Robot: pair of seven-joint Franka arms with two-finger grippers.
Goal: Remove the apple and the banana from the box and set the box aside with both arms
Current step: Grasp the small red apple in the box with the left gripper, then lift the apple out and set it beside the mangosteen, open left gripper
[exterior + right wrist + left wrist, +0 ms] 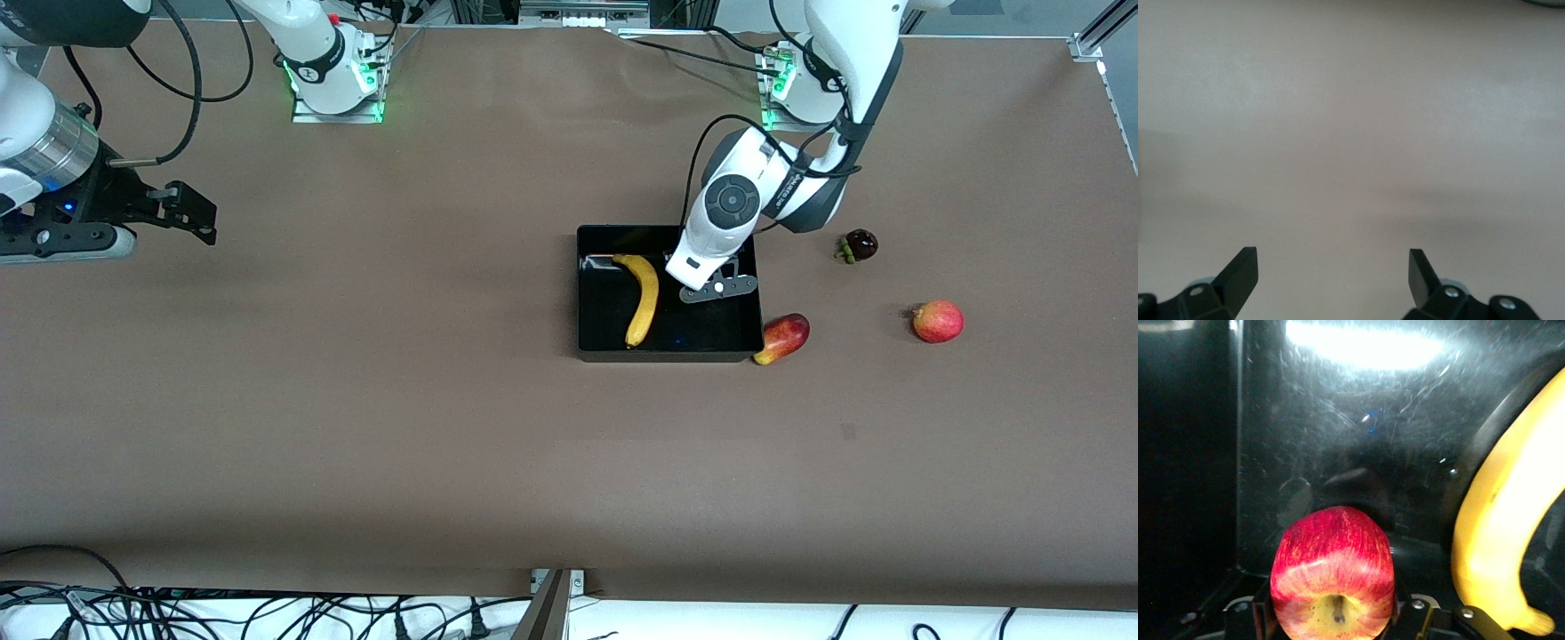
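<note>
The black box (587,293) sits mid-table with the yellow banana (642,298) lying in it. My left gripper (711,298) is down inside the box beside the banana, shut on a red apple (1333,573); the banana also shows in the left wrist view (1501,540). The apple is hidden under the hand in the front view. The mango (782,338) lies against the box's corner nearest the camera. The second apple (938,321) and the mangosteen (860,244) lie toward the left arm's end. My right gripper (1331,270) is open and empty over bare table at the right arm's end, waiting.
Brown table cover (400,400) spreads all round. The arm bases (338,80) stand along the table edge farthest from the camera. Cables hang along the edge nearest the camera (267,613).
</note>
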